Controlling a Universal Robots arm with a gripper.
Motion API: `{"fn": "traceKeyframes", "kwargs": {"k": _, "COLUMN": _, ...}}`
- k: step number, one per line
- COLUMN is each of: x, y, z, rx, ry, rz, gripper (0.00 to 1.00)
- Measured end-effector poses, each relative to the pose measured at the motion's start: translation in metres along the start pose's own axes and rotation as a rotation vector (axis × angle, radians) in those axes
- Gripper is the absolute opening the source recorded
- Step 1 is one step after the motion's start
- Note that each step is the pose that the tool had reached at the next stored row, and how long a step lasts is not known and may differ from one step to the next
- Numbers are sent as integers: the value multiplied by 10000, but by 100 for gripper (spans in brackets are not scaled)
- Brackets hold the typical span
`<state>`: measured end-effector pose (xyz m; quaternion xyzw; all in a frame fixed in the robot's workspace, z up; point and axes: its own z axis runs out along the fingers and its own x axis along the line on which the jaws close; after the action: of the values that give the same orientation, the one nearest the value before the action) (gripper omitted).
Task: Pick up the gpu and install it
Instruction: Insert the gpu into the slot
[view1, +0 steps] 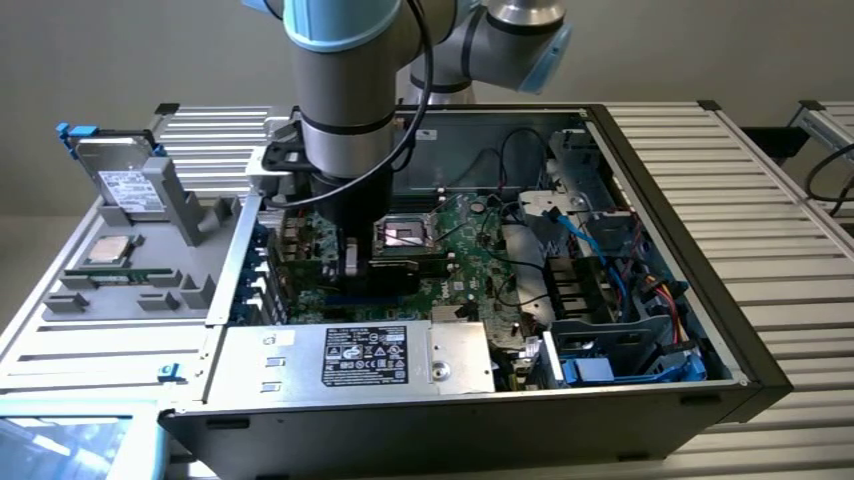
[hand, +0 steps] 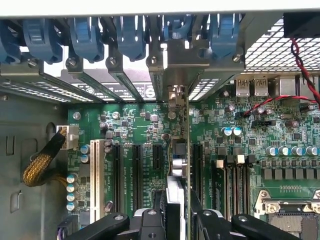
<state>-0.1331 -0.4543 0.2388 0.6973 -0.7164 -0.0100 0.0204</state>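
The gpu (hand: 178, 162) stands on edge between my gripper's (hand: 176, 220) fingers, which are shut on it. It is low over the green motherboard (hand: 280, 130), in line with one of the black expansion slots (hand: 137, 175). Its silver end bracket (hand: 177, 62) sits against the rear slot openings, under the blue latches (hand: 130, 37). In the exterior view my gripper (view1: 350, 250) reaches down inside the open computer case (view1: 667, 250), beside the CPU socket (view1: 404, 238). Whether the card's edge sits in the slot is hidden.
A power supply (view1: 387, 358) lies along the case's near side. Blue and black cables (view1: 601, 250) and drive bays fill the exterior view's right side. Outside the case, a grey fixture (view1: 147, 270) carries a hard drive (view1: 131, 185) and a CPU (view1: 110, 252).
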Motion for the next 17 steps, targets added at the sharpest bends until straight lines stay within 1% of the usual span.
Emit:
{"fn": "traceKeyframes", "kwargs": {"k": 2, "x": -7, "y": 5, "z": 8, "rx": 3, "ry": 14, "rz": 3, "gripper": 29}}
{"fn": "traceKeyframes", "kwargs": {"k": 15, "x": -9, "y": 15, "z": 26, "rx": 2, "ry": 29, "rz": 2, "gripper": 29}}
{"fn": "traceKeyframes", "kwargs": {"k": 17, "x": -9, "y": 15, "z": 26, "rx": 4, "ry": 51, "rz": -7, "gripper": 29}}
